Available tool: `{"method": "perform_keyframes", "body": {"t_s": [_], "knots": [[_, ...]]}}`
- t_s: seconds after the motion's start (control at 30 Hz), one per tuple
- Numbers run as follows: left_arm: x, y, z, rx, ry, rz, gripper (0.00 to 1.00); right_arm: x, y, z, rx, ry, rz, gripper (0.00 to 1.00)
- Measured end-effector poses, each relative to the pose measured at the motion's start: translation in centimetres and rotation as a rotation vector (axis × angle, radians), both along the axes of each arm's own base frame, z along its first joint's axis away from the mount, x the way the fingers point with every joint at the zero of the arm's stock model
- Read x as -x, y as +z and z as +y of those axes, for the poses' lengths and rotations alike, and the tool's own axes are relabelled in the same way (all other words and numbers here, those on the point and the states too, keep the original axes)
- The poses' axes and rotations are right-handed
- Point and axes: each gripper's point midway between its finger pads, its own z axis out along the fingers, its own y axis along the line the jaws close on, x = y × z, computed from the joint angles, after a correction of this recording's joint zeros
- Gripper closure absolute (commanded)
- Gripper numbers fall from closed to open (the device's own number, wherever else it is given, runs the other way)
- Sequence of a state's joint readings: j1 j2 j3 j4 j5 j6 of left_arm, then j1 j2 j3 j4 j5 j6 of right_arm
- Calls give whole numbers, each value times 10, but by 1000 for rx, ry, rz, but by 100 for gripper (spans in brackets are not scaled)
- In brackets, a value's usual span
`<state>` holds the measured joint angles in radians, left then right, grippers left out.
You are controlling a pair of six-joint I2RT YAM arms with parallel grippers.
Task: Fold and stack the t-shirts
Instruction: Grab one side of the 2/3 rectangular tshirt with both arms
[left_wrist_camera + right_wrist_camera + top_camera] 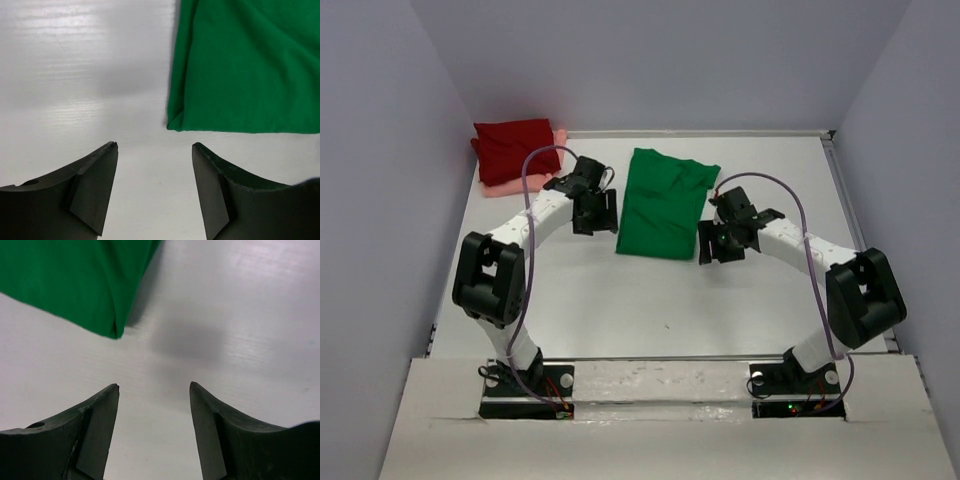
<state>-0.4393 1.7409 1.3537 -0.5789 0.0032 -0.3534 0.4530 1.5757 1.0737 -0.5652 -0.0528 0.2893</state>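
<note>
Left gripper [155, 147], right gripper [154, 386]: my jaws wide, holding nothing. Green t-shirt [665, 205] folded between them. Red t-shirt [515, 145] atop pink t-shirt [512, 187]

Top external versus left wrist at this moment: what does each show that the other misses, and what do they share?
Only top external: the dark red t-shirt stacked on the salmon pink t-shirt at the far left corner, and the right pincer, right of the green t-shirt. Only left wrist: the green t-shirt's folded near corner in close-up. Both: that shirt on the white table, and the left pincer open, holding nothing.
</note>
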Motion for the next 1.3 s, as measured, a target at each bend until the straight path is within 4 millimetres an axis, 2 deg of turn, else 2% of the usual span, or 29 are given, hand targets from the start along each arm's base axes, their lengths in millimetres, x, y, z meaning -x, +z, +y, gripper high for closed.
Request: {"method": "perform_keyframes", "body": {"t_s": [0.1, 0.2, 0.27, 0.4, 0.6, 1.0, 1.3], "knots": [[9, -18, 18, 119, 12, 56, 28, 36, -22, 4, -82, 7, 90, 36], [16, -32, 30, 203, 27, 111, 28, 48, -19, 15, -170, 12, 110, 36], [17, -32, 26, 247, 12, 124, 28, 44, -12, 25, -227, 18, 92, 36], [15, -22, 5, 351, -54, 108, 28, 35, -4, 37, -292, 26, 59, 36], [12, -18, -19, 482, -124, 116, 28, 26, -8, 44, -304, 26, 65, 36], [11, -43, -20, 470, -100, 179, 28, -14, -15, 59, -301, -11, 74, 36], [10, -59, -20, 464, -81, 227, 29, -19, -24, 56, -304, -61, 100, 36]]}}
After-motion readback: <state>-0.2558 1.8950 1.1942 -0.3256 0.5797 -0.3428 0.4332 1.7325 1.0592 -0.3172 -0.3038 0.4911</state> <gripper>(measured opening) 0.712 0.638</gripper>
